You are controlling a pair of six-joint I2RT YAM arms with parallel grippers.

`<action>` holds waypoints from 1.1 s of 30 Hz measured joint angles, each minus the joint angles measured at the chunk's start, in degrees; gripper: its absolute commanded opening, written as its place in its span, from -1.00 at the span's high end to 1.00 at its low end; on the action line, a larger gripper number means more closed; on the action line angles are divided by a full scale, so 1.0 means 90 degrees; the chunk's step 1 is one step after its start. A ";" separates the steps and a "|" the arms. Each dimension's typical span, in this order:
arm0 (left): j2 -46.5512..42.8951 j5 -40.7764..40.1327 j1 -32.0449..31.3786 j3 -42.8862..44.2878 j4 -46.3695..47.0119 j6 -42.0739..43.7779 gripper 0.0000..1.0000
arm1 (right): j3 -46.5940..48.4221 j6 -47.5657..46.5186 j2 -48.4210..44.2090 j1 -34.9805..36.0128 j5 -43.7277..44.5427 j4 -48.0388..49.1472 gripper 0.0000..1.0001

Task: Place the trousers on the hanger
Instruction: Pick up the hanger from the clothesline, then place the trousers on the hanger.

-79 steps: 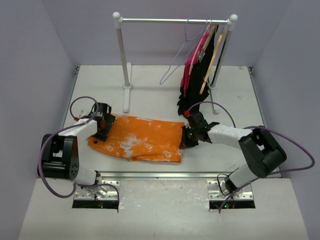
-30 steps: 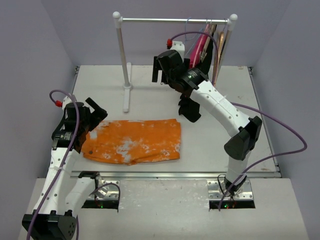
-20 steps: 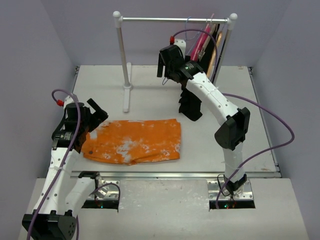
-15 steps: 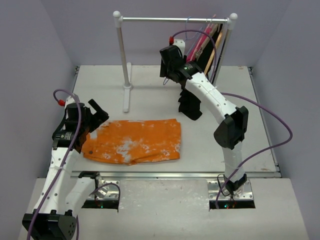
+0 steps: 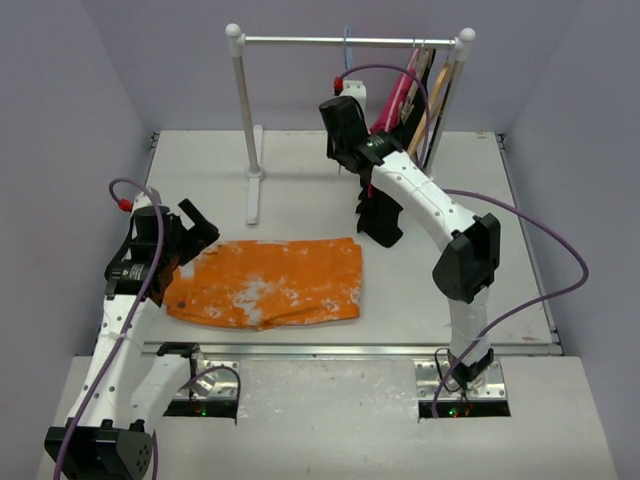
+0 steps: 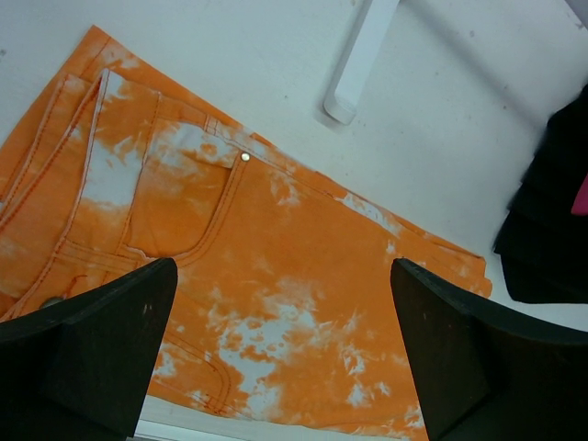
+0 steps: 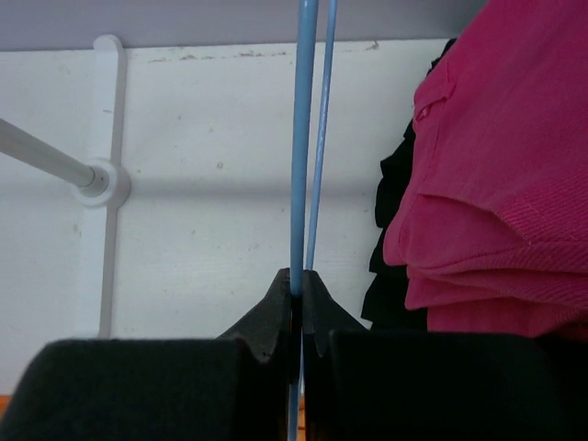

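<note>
The orange trousers lie flat on the table, folded, waistband to the left. In the left wrist view the trousers fill the space below my open left gripper. The left gripper hovers over their left end and holds nothing. My right gripper is raised to the rack and is shut on the pale blue wire hanger. The fingertips pinch one wire. The hanger's hook sits over the rail; the arm hides most of the hanger in the top view.
A white clothes rack stands at the back of the table, its base to the left. A pink garment, a black garment and a wooden hanger hang at the rail's right end, close to my right arm.
My right arm has left the trousers, risen to the rack and shut on the blue hanger, whose hook has slid left along the rail. The left arm has lifted off the trousers.
</note>
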 measured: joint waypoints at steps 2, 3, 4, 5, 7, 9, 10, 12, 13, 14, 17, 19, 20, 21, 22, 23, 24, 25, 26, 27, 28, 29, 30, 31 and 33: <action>-0.0002 0.0021 0.0000 -0.0002 0.0000 0.0011 -1.00 | 0.0000 -0.0155 -0.0075 0.0016 -0.0013 0.0148 1.00; -0.0002 0.0032 0.0000 -0.0002 0.0000 0.0018 -1.00 | 0.0000 -0.0236 -0.0119 0.0022 -0.0042 0.0251 1.00; -0.0002 0.0039 0.0000 -0.0003 0.0000 0.0023 -1.00 | 0.0000 -0.0297 -0.0164 0.0024 -0.0064 0.0319 1.00; -0.0002 0.0047 0.0000 -0.0004 0.0000 0.0028 -1.00 | 0.0001 -0.0337 -0.0214 0.0026 -0.0076 0.0350 1.00; -0.0002 0.0049 0.0000 -0.0004 0.0000 0.0041 -1.00 | 0.0002 -0.0382 -0.0340 0.0026 -0.0140 0.0360 1.00; 0.0002 -0.0020 0.0000 -0.0004 -0.0006 0.0029 -1.00 | -0.0063 -0.0385 -0.0533 0.0026 -0.0330 0.0377 1.00; 0.0007 -0.0081 0.0000 -0.0004 -0.0008 0.0006 -1.00 | -0.0131 -0.0377 -0.0666 0.0026 -0.0422 0.0366 1.00; 0.0044 -0.0236 0.0000 -0.0004 -0.0023 -0.0061 -1.00 | -0.0275 -0.0351 -0.0902 0.0026 -0.0594 0.0371 1.00; 0.0087 -0.0317 0.0000 -0.0004 -0.0047 -0.0116 -1.00 | -0.0533 -0.0309 -0.1151 0.0031 -0.0747 0.0383 1.00; 0.0131 -0.0395 0.0000 -0.0004 -0.0074 -0.0172 -1.00 | -0.0817 -0.0262 -0.1420 0.0038 -0.0910 0.0394 1.00; 0.0333 -0.0663 0.0000 -0.0002 -0.0236 -0.0412 -1.00 | -0.1589 -0.0092 -0.2097 0.0100 -0.1297 0.0490 1.00; 0.0410 -0.0821 0.0000 -0.0002 -0.0350 -0.0586 -1.00 | -0.2068 0.0047 -0.2454 0.0190 -0.1456 0.0570 1.00; 0.0420 -0.0873 0.0000 0.0001 -0.0378 -0.0646 -1.00 | -0.2294 0.0115 -0.2601 0.0246 -0.1504 0.0589 1.00; 0.0419 -0.0902 0.0000 0.0016 -0.0398 -0.0697 -1.00 | -0.2541 0.0185 -0.2739 0.0305 -0.1556 0.0648 1.00; 0.0418 -0.0914 0.0000 0.0044 -0.0410 -0.0730 -1.00 | -0.2778 0.0265 -0.2856 0.0351 -0.1595 0.0687 1.00; 0.0418 -0.0892 0.0000 0.0083 -0.0406 -0.0742 -1.00 | -0.2994 0.0340 -0.2951 0.0397 -0.1619 0.0738 1.00; 0.0418 -0.0873 0.0000 0.0120 -0.0386 -0.0747 -1.00 | -0.3237 0.0425 -0.3041 0.0436 -0.1648 0.0789 1.00; 0.0418 -0.0814 0.0000 0.0157 -0.0364 -0.0734 -1.00 | -0.3448 0.0512 -0.3112 0.0454 -0.1703 0.0802 1.00; 0.0418 -0.0753 0.0000 0.0190 -0.0342 -0.0716 -1.00 | -0.3659 0.0604 -0.3179 0.0476 -0.1745 0.0840 1.00; 0.0418 -0.0692 0.0000 0.0216 -0.0322 -0.0693 -1.00 | -0.3878 0.0702 -0.3241 0.0510 -0.1756 0.0931 1.00; 0.0418 -0.0646 0.0000 0.0235 -0.0306 -0.0678 -1.00 | -0.4107 0.0801 -0.3306 0.0557 -0.1743 0.1028 1.00; 0.0420 -0.0622 0.0000 0.0254 -0.0297 -0.0672 -1.00 | -0.4333 0.0910 -0.3375 0.0610 -0.1732 0.1077 1.00; 0.0420 -0.0625 0.0000 0.0271 -0.0305 -0.0675 -1.00 | -0.4572 0.1014 -0.3450 0.0694 -0.1718 0.1202 1.00; 0.0420 -0.0652 0.0000 0.0283 -0.0319 -0.0692 -1.00 | -0.4844 0.1122 -0.3545 0.0811 -0.1694 0.1355 1.00; 0.0425 -0.0729 0.0000 0.0290 -0.0356 -0.0743 -1.00 | -0.5367 0.1377 -0.3739 0.1112 -0.1618 0.1609 1.00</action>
